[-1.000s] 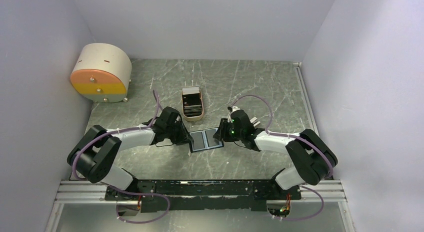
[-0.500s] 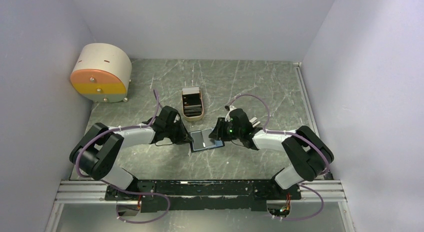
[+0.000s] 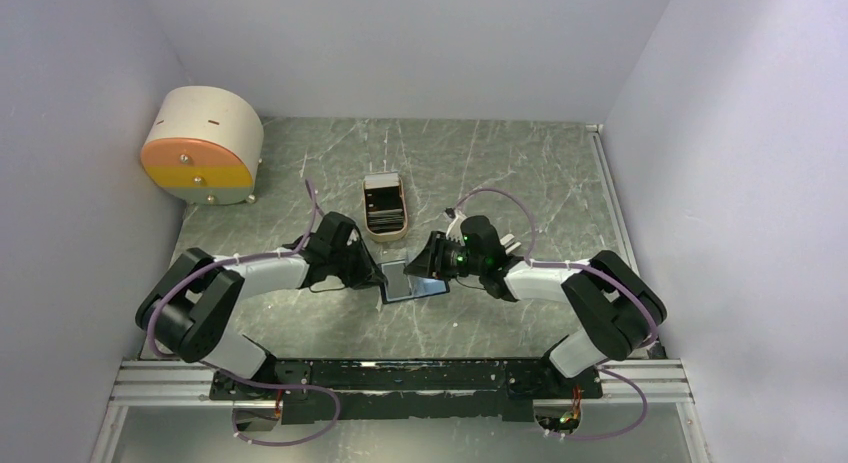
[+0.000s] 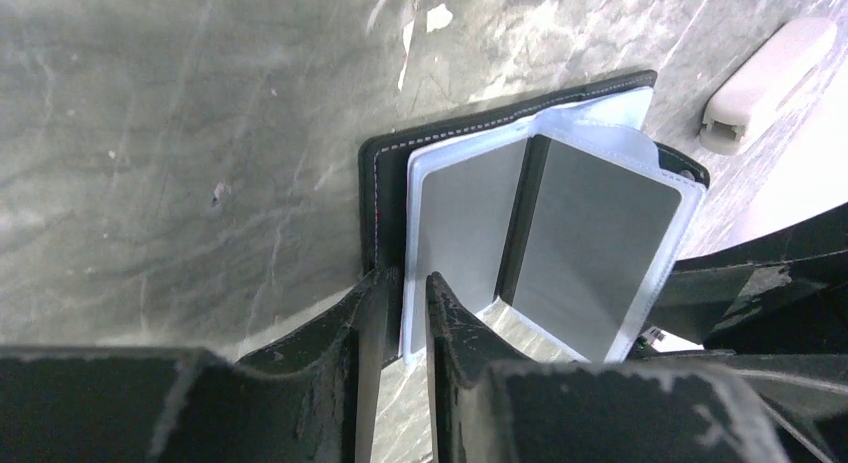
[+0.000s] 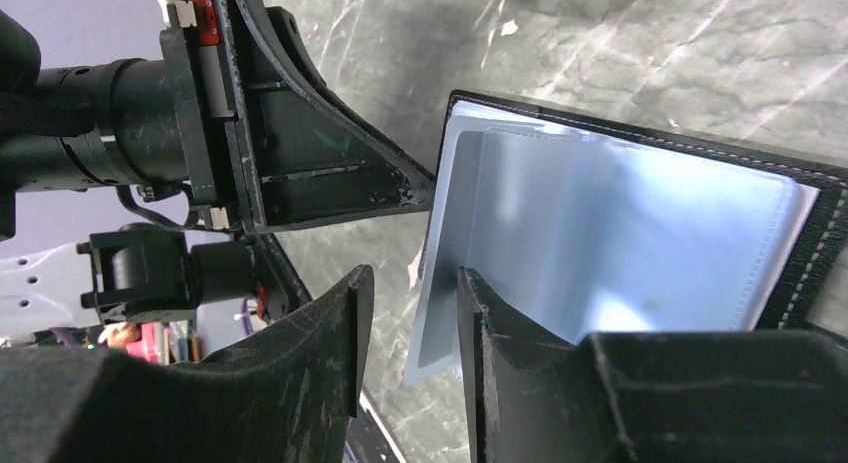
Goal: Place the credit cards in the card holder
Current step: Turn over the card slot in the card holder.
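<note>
The card holder (image 3: pixel 415 284), a black bifold wallet with glossy blue-grey pockets, lies open on the table between both arms. My left gripper (image 3: pixel 378 276) is shut on its left edge; in the left wrist view the jaws (image 4: pixel 405 288) pinch the black cover and the pocket sheets (image 4: pixel 470 213). My right gripper (image 3: pixel 419 266) hovers over the wallet's right half, open (image 5: pixel 410 308), with the free edge of a raised pocket leaf (image 5: pixel 445 253) in the gap beside one finger. The credit cards (image 3: pixel 385 215) lie stacked in a beige tray behind the wallet.
The beige oblong tray (image 3: pixel 371 211) stands just behind the wallet; it is out of the left wrist view (image 4: pixel 765 78). A big beige-and-orange round box (image 3: pixel 203 145) sits at the back left. Grey walls close in on three sides.
My right gripper has moved left over the open wallet, and a pocket leaf now stands up by its fingers. The left gripper has held still on the wallet's edge.
</note>
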